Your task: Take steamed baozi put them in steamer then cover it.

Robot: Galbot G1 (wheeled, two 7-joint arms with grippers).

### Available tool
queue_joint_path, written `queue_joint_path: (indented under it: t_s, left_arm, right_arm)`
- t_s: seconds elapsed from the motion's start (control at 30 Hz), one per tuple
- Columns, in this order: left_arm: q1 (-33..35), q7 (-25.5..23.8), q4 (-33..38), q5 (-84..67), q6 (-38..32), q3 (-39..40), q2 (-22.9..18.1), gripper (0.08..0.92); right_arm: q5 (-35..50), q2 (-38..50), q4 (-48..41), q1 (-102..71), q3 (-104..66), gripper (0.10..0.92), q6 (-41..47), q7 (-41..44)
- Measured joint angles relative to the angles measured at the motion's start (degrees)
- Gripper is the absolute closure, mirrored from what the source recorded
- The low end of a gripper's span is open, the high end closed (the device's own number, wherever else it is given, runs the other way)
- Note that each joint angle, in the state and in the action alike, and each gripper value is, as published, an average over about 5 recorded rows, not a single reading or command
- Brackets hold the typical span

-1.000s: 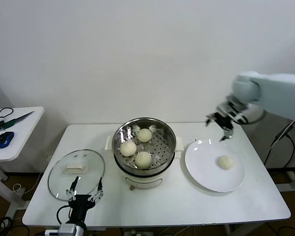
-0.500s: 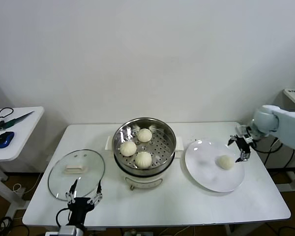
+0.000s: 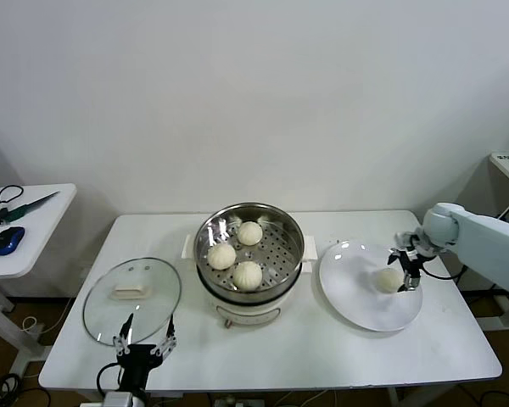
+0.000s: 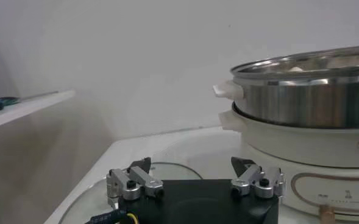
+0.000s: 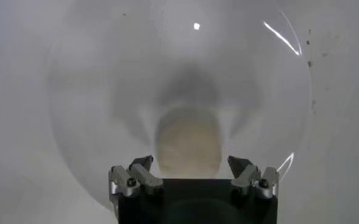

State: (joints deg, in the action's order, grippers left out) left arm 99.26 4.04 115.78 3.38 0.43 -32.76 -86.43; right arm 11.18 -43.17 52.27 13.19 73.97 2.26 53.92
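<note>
Head view: a white rectangular table (image 3: 322, 356) carries, from the robot's left to its right, a round clear glass lid with a metal rim and white rectangular handle (image 3: 132, 298), a shiny round steel steamer basket with a perforated floor on a white electric pot base (image 3: 249, 254), and a flat round white plate (image 3: 356, 297). Three smooth off-white dough buns (image 3: 234, 253) sit inside the basket, grouped toward its left half, so the right part of the perforated floor is bare. A fourth off-white bun (image 3: 389, 278) lies on the plate, toward its right rim.

The right gripper (image 3: 405, 270) is down at this fourth bun, its black fingers spread wide on either side of it; they are not closed on it. In the right wrist view both fingertips (image 5: 141, 165) stand apart with the bun (image 5: 188, 140) between and just ahead of them, and bare plate (image 5: 94, 91) lies all round.

The left gripper (image 3: 144, 343) waits at the table's near edge, just in front of the glass lid's rim, fingers open and holding nothing. Between lid, pot and plate there are narrow strips of bare tabletop. A small white side table (image 3: 25, 233) stands well apart on the left.
</note>
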Motion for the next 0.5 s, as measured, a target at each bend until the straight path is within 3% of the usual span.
queue_joint_path:
  t_s: [0.13, 0.33, 0.5]
  left_arm:
    - [-0.01, 0.01, -0.01, 0.00, 0.00, -0.06, -0.07, 0.177]
    - [-0.12, 0.02, 0.11, -0.05, 0.04, -0.21, -0.07, 0.177]
    - [-0.02, 0.06, 0.29, -0.07, 0.02, -0.23, -0.07, 0.177]
  right_arm:
    - [-0.56, -0.76, -1.37, -1.08, -0.92, 0.220, -0.15, 0.22]
    - [-0.42, -1.20, -2.10, -1.51, -1.47, 0.340, -0.16, 0.76]
    - [0.82, -0.99, -1.57, -0.64, -0.84, 0.371, 0.12, 1.10]
